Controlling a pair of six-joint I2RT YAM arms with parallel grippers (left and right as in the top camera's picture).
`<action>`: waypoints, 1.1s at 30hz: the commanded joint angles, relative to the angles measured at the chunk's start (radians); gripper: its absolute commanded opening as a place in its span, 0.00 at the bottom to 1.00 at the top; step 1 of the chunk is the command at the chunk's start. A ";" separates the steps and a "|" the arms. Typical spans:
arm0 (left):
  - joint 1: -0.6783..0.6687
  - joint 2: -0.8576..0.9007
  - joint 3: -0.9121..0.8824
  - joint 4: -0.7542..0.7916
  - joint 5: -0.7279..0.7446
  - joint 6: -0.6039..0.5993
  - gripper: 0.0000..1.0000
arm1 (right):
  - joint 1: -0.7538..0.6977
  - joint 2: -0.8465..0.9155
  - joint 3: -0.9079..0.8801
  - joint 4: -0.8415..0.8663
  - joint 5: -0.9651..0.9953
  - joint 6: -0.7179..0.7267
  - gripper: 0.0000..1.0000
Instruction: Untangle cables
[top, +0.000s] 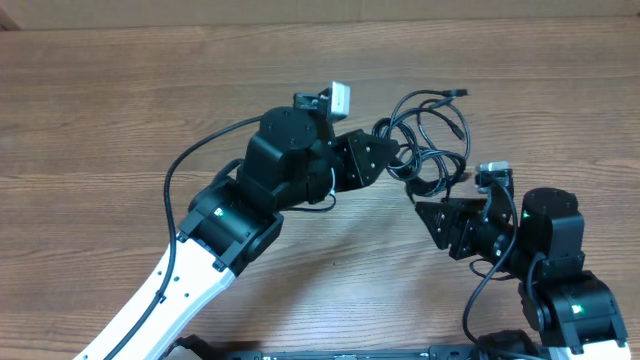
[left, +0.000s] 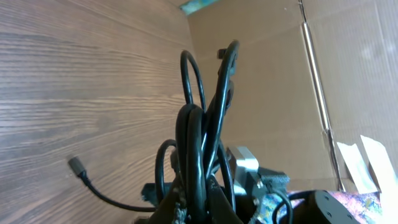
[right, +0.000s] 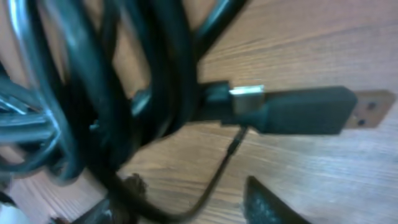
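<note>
There: left jaws clamped on the bunched cables (left: 194, 149), out in the middle of the surface (top: 120, 120) — right jaws hover just beside a plug (right: 305, 111), about half open. Looks like the separating step; next needs one single strand pinched and drawn clear.

The cables (top: 424, 154) sit toward the desk's (top: 120, 90) 1 o'clock, with the left tool (top: 398, 160) at their 9 o'clock and the right tool (top: 425, 207) at their 6 o'clock.
</note>
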 joint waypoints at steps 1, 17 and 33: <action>-0.014 -0.017 0.020 0.008 0.033 -0.019 0.04 | -0.002 -0.001 0.035 0.007 -0.005 0.001 0.27; 0.118 -0.018 0.019 -0.016 -0.043 0.046 0.04 | -0.002 -0.001 0.035 -0.093 -0.005 -0.138 0.04; 0.523 -0.018 0.019 -0.101 -0.011 0.069 0.04 | -0.002 -0.001 0.035 -0.107 0.018 -0.139 0.04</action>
